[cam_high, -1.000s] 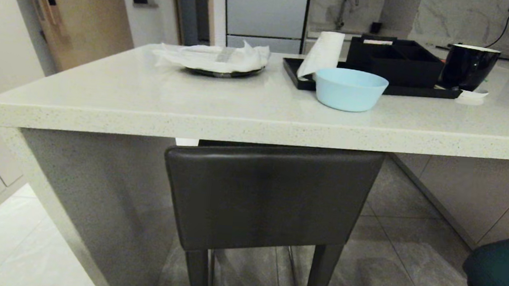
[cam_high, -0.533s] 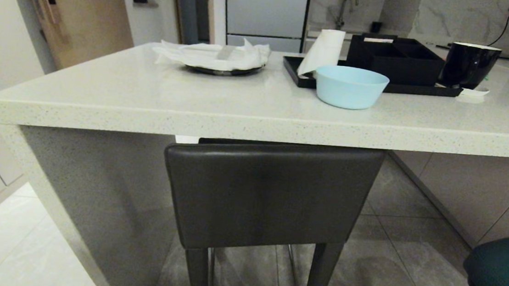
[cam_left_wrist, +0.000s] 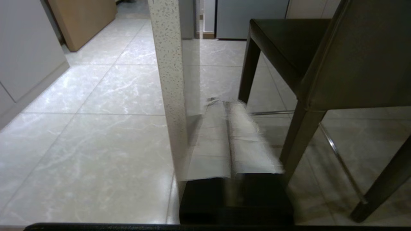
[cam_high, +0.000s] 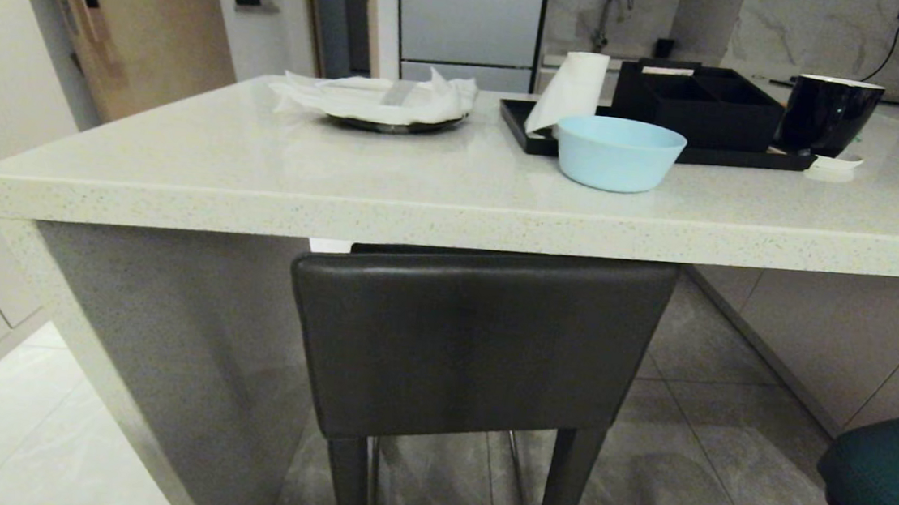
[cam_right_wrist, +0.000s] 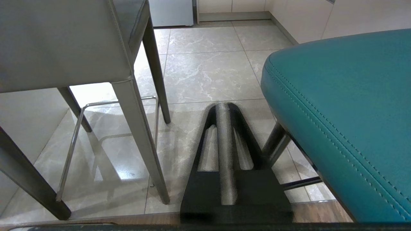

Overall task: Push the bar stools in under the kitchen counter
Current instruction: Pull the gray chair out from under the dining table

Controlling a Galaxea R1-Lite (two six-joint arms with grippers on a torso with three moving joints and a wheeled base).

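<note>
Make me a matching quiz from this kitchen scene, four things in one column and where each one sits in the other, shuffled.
Things:
1. dark grey-brown stool
2. teal stool
3. light blue bowl
4. black mug

Places:
A. on the black tray, far right
B. on the kitchen counter, just in front of the tray
C. off to the right, out from the counter
D. directly ahead, its back at the counter's edge

Pairs: 1-D, 2-C, 3-B, 4-A

Left pincer (cam_left_wrist: pixel 229 141): pale whitish flat fingers, black boxy base. Right pincer (cam_right_wrist: pixel 223 141): black tapered fingers, grey inner strips, black base.
</note>
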